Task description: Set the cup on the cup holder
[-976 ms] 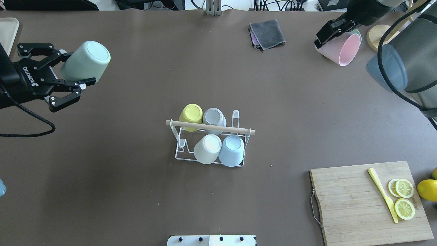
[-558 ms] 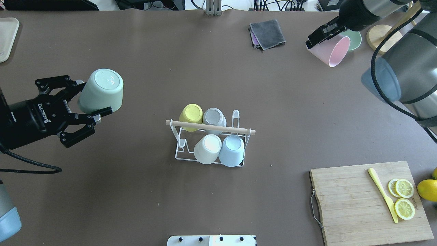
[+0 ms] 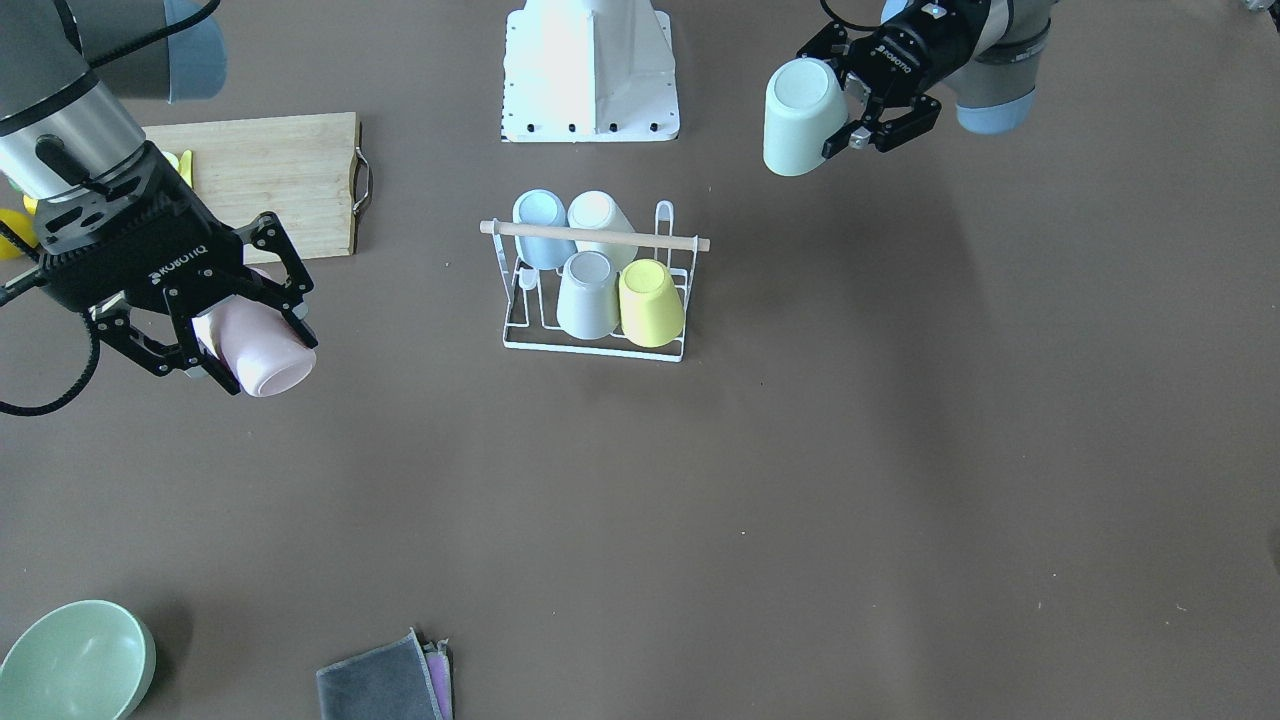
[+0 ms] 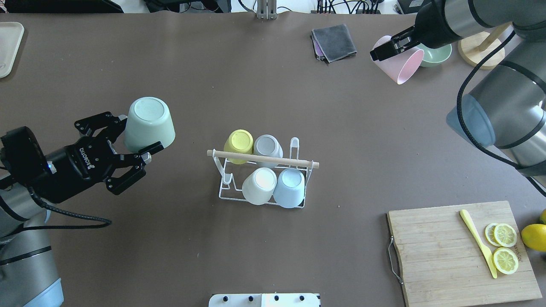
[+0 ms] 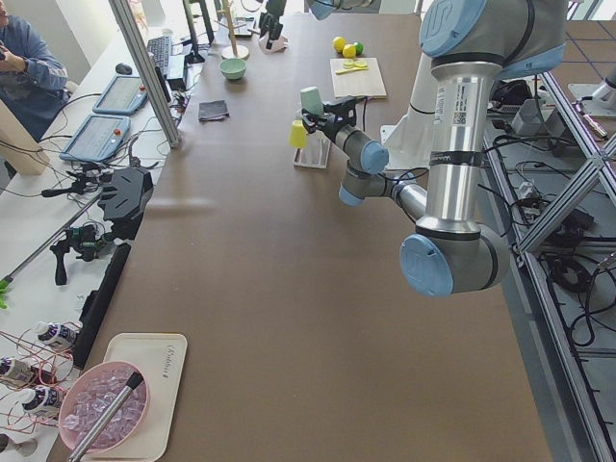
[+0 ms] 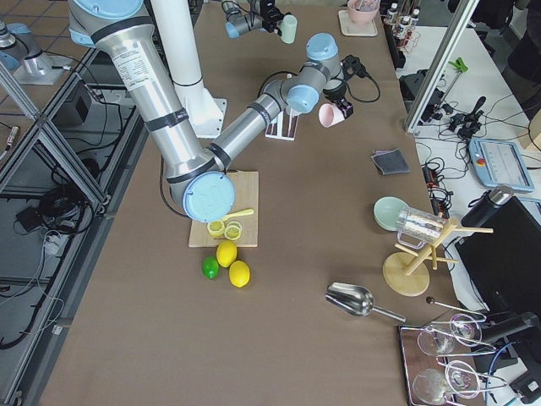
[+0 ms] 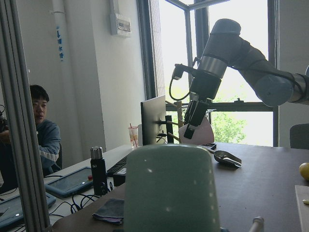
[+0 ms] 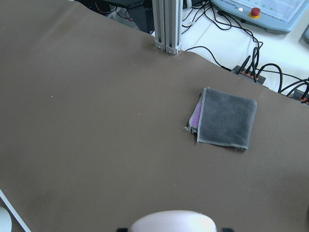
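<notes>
L tool (image 4: 138, 135) is seen clamped on mint cup (image 4: 149, 121). Cup is held above worktop (image 4: 273, 256), base up & slightly tilted, well apart from cup holder (image 4: 227, 179), on holder's left (robot's side). "ROBOTIQ" is printed in white on tool body.

R tool (image 3: 270, 365) is clamped on pink cup (image 3: 250, 345), which is carried on its side w/ mouth turned toward robot. It is well apart from holder, beyond it & to its right (robot's side). Same "ROBOTIQ" mark is read there.

Holder is stood mid-worktop w/ wooden rod (image 4: 260, 158) across its top. Four cups are seated on it base up: yellow cup (image 4: 239, 143) & grey cup (image 4: 267, 147) in far row, white cup (image 4: 260, 183) & pale blue cup (image 4: 290, 185) in near row. Prongs at holder's near-left & far-right are seen uncovered.

Grey cloth (image 4: 334, 41) is laid beyond holder, to its right. Cutting board (image 4: 443, 256) w/ lemon slices (image 4: 505, 260) & yellow knife (image 4: 477, 242) is set near-right of holder. Small print on board by the slices can't be read.
</notes>
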